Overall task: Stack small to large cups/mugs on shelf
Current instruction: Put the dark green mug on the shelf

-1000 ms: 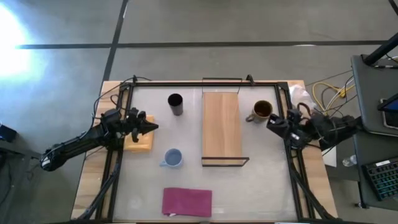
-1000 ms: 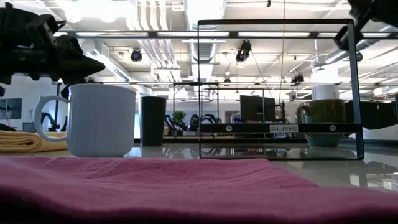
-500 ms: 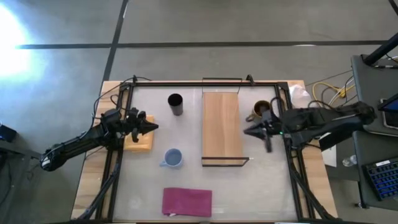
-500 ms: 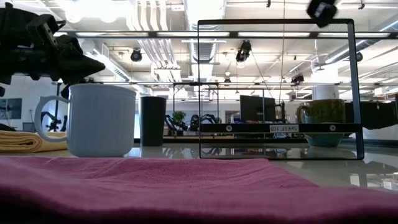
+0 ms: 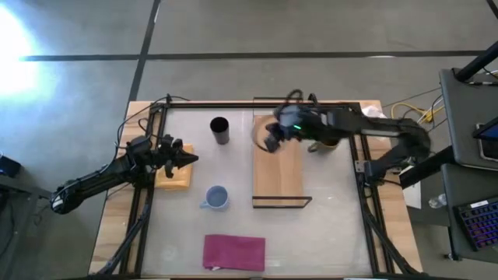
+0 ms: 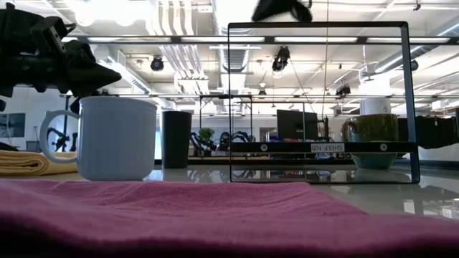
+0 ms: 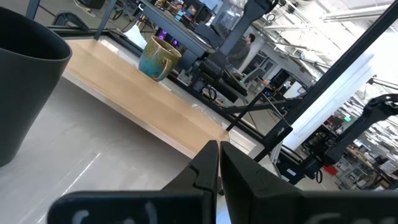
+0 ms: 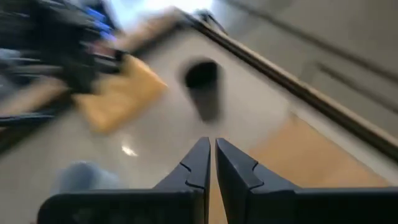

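The black cup [image 5: 219,130] stands on the table left of the shelf [image 5: 277,167]. The light blue mug [image 5: 215,197] stands nearer the front. The brown mug [image 5: 327,140] stands right of the shelf, partly under my right arm. My right gripper [image 5: 268,140] is shut and empty above the shelf's far end, pointing toward the black cup [image 8: 202,87]. My left gripper [image 5: 189,159] is shut and empty at the table's left, over the yellow cloth [image 5: 173,176].
A magenta cloth [image 5: 233,253] lies at the table's front edge. The shelf's thin black frame [image 6: 315,147] rises at both its ends. A black rail frame [image 5: 257,103] runs around the table.
My right gripper has swung from the table's right edge toward the left, past the brown mug and over the shelf's far end, toward the black cup. It stays shut. No cup or mug has moved.
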Robot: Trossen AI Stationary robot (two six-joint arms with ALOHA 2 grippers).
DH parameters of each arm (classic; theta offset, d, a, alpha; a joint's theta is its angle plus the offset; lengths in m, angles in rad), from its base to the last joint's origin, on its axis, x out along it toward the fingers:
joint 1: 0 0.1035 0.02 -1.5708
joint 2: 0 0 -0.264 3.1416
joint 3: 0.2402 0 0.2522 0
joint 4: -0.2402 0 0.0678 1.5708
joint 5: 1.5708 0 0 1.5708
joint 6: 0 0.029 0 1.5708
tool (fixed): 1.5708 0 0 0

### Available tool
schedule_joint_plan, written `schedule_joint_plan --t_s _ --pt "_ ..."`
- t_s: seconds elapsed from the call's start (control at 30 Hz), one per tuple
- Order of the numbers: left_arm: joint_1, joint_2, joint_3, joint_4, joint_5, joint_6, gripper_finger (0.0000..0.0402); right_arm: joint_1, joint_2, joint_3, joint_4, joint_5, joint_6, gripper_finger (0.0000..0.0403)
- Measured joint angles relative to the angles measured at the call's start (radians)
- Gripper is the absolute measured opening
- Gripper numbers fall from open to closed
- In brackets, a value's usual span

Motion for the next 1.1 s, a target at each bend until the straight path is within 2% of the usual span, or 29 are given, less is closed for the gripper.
schedule_joint_plan --t_s 0.13,0.23,0.37,0.43,0.5,0.63,0.8,0.93,1.1 --pt "0.0 0.0 0.0 0.0 0.0 0.0 0.0002 -0.039 0.092 0.132 -0.236 0.007 0.039 0.0018" --pt "0.0 0.0 0.0 0.0 0.0 0.0 0.0002 -0.012 0.09 0.176 -0.221 0.028 0.016 0.0018" --pt "0.0 0.0 0.0 0.0 0.0 0.0 0.0002 0.029 0.029 0.194 -0.268 0.15 -0.018 0.0018" --pt "0.0 0.001 0.0 0.0 0.0 0.0 0.0002 0.029 -0.032 0.195 -0.356 0.215 0.021 0.0019" --pt "0.0 0.001 0.0 0.0 0.0 0.0 0.0002 0.011 -0.102 0.18 -0.439 0.238 0.074 0.0025" --pt "0.0 -0.001 0.0 0.0 0.0 0.0 0.0002 -0.016 -0.221 0.104 -0.531 0.227 0.165 0.0055" --pt "0.0 -0.001 0.0 0.0 0.0 0.0 0.0002 -0.06 -0.337 -0.047 -0.564 0.174 0.249 0.0118" --pt "0.0 0.0 0.0 0.0 0.0 0.0 0.0002 -0.169 -0.395 -0.203 -0.657 0.104 0.336 0.0162" --pt "0.0 0.0 0.0 0.0 0.0 0.0 0.0002 -0.342 -0.483 -0.401 -0.623 -0.001 0.315 0.0187"
